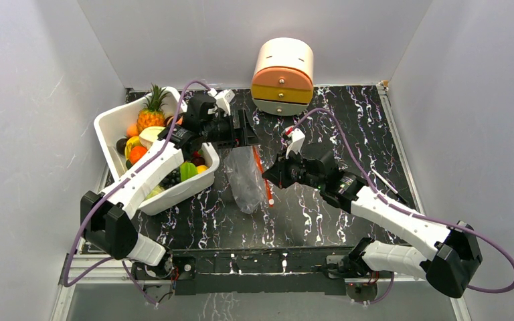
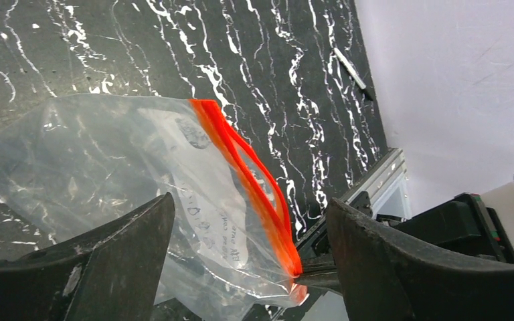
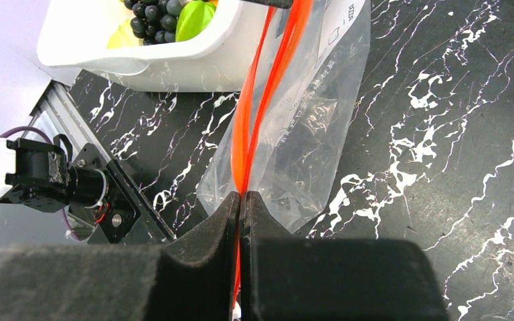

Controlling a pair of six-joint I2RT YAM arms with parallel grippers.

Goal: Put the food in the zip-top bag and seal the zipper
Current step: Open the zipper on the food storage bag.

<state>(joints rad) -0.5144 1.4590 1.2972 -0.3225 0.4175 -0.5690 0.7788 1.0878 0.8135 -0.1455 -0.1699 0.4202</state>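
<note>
Presently, left of frame: food (image 1: pixel 148 127) heaped in white tub (image 1: pixel 107 124). Upper centre: left pincer (image 1: pixel 247 132) released, fingers spread wide beside the zip-top bag (image 1: pixel 244 184), mid-desk (image 1: pixel 321 214). Right of it: right pincer (image 3: pixel 241 195) clenched on zipper (image 1: pixel 262 174).

Clear zip-top bag (image 1: pixel 243 179) mid black marble table (image 1: pixel 348 134), orange-red zipper (image 1: pixel 263 175) along its rt edge. L gripper (image 1: pixel 246 131) over bag's far end; R gripper (image 1: pixel 270 176) at zipper. White tub (image 1: pixel 177 194) w/ toy fruit at L; round orange drawer box (image 1: pixel 282 77) at back.
</note>
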